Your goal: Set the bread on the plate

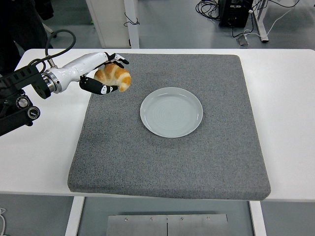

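Observation:
My left hand (109,74) is shut on the bread (114,77), a golden-brown croissant, and holds it in the air above the far left part of the grey mat (167,162). The pale grey-blue plate (171,111) sits empty on the mat, to the right of and nearer than the bread. The right arm does not show.
The mat lies on a white table (290,98). My left forearm and its black cable (54,44) hang over the table's left side. Table legs and cables show on the floor beyond the far edge.

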Motion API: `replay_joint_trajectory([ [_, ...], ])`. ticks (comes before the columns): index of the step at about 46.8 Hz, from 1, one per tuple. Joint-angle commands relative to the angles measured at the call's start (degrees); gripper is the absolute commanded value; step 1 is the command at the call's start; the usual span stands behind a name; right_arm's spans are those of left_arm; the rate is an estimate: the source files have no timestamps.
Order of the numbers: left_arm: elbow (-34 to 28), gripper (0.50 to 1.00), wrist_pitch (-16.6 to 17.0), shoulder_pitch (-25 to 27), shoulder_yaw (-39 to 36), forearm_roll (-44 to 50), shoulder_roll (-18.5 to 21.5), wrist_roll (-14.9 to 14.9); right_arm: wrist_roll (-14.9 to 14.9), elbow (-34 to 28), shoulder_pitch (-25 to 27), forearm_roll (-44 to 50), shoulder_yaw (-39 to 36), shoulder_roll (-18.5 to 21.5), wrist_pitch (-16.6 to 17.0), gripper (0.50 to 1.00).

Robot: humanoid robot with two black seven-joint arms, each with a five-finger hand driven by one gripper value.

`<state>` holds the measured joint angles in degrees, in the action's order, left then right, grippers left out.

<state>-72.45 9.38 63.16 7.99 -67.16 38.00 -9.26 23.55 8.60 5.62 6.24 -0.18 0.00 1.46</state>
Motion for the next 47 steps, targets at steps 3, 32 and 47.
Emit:
replay_joint_trajectory([
  [3,0.99,0.716,-0.50,0.39,0.19,-0.08,-1.87,0.12,0.00,0.01,0.00,0.00,0.00,0.00,-0.05,1.000],
  [32,3.54,0.725,-1.29,2.41,-0.34,-1.22,-13.91,0.47,0.00,0.02,0.00,0.00,0.00,0.00,-0.05,1.000],
  [47,8.73,0.730,-1.29,1.97,-2.63,-2.72,-19.81,1.00,0.00,0.01,0.00,0.00,0.00,0.00,0.04,1.000],
])
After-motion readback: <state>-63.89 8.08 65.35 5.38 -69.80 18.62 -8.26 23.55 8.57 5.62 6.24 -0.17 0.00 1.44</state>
